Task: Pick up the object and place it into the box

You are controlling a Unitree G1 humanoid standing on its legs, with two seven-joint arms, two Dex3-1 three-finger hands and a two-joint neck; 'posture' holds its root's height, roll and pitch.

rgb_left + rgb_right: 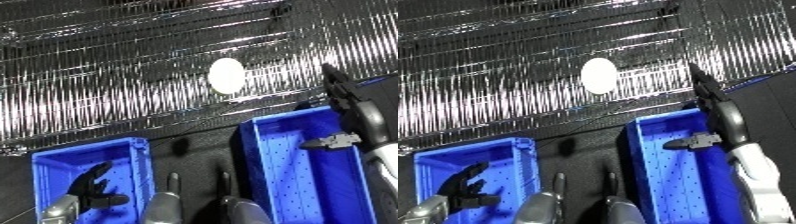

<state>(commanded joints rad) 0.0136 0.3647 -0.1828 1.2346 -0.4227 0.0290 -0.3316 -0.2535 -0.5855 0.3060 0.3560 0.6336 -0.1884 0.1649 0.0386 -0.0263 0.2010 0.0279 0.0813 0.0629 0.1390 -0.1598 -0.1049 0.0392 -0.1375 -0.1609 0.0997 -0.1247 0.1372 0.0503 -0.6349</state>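
The white oval object [226, 75] lies on the shiny silver ribbed surface [107, 85], beyond both bins and apart from either hand. Nearer the robot, the right blue bin [275, 170] and the left blue bin [53, 165] show nothing lying inside. The right hand [720, 112] reaches over the right bin's far edge, fingers [698, 80] straight toward the surface, holding nothing. The left hand [91, 187] hangs over the left bin, fingers relaxed and spread, empty.

Two blue bins: one bin [133, 155] lies under the left hand's [91, 189] fingers, the other bin [266, 165] under the right hand's [720, 116] fingers. One white oval object [226, 75] lies on the silver surface [107, 75], to the left of the right fingertips. Two hands show.
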